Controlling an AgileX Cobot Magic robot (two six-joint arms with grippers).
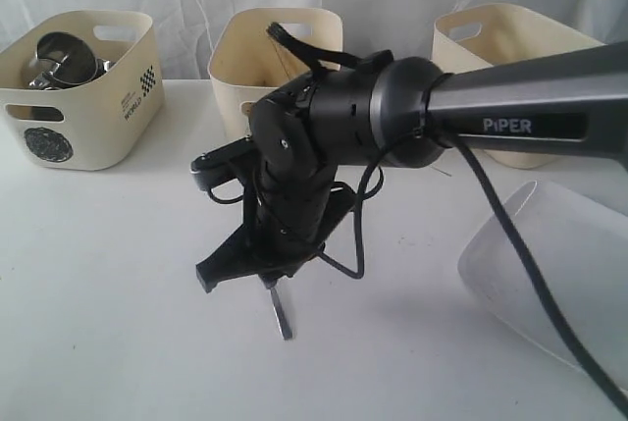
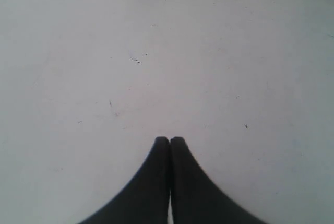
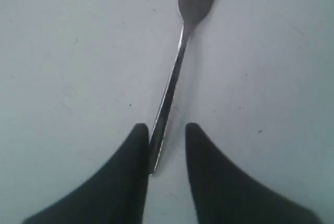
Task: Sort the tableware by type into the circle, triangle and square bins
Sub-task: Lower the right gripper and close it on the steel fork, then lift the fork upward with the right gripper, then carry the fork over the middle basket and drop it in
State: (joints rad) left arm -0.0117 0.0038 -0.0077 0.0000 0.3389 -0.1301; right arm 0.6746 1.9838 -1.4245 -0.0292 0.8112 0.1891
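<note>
the fork is not yet grasped: its handle end is below the part-open right fingers (none touching); lowering and closure are needed next. left fingers: pressed together, empty.

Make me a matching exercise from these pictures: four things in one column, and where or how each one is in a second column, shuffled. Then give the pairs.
Column one
1. slim metal fork
2. large white rounded plate
3. shiny steel mugs
4. black left gripper

Column two
A. inside the cream bin at the exterior view's left
B. shut, above bare white table
C. lying on the table, handle below the open right gripper
D. at the exterior view's lower right edge

Pairs: 1-C, 2-D, 3-A, 4-B
</note>
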